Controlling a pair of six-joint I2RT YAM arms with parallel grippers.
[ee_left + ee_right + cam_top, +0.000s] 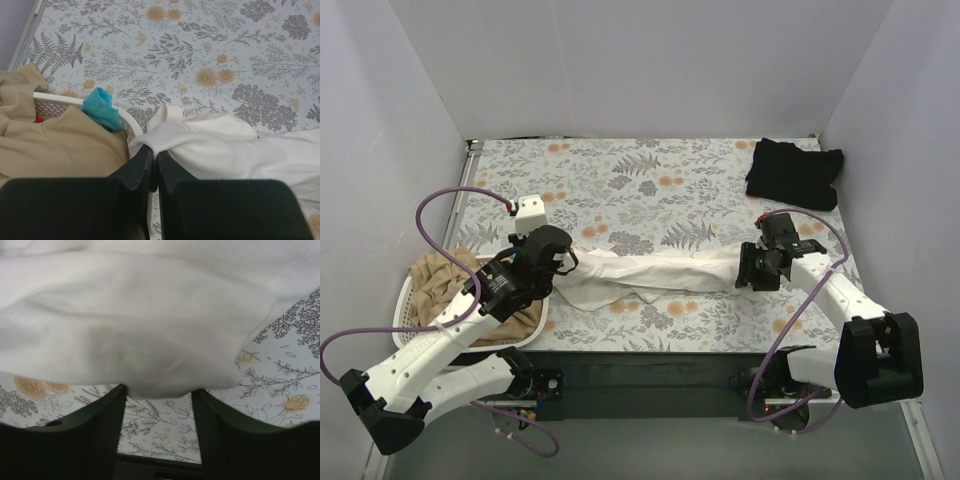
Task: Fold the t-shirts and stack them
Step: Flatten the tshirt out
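Top view. My left gripper [568, 262] and right gripper [748, 268] sit at opposite ends of the white t-shirt [650, 272], which lies as a long twisted band across the near part of the floral table [650, 190]. The black t-shirt [795, 172] sits folded in the far right corner, well apart. The tan t-shirt [440, 285] is heaped in the laundry basket [404, 297] on my left.

Left wrist view. My fingers [135, 170] are pressed together, pinching an edge of the white t-shirt. The basket rim is just beside them, with tan cloth and a teal cloth [102, 110] inside.

Right wrist view. My fingers [107, 425] stand well apart, with table showing between them. The white cloth drapes across their tips, not clamped.
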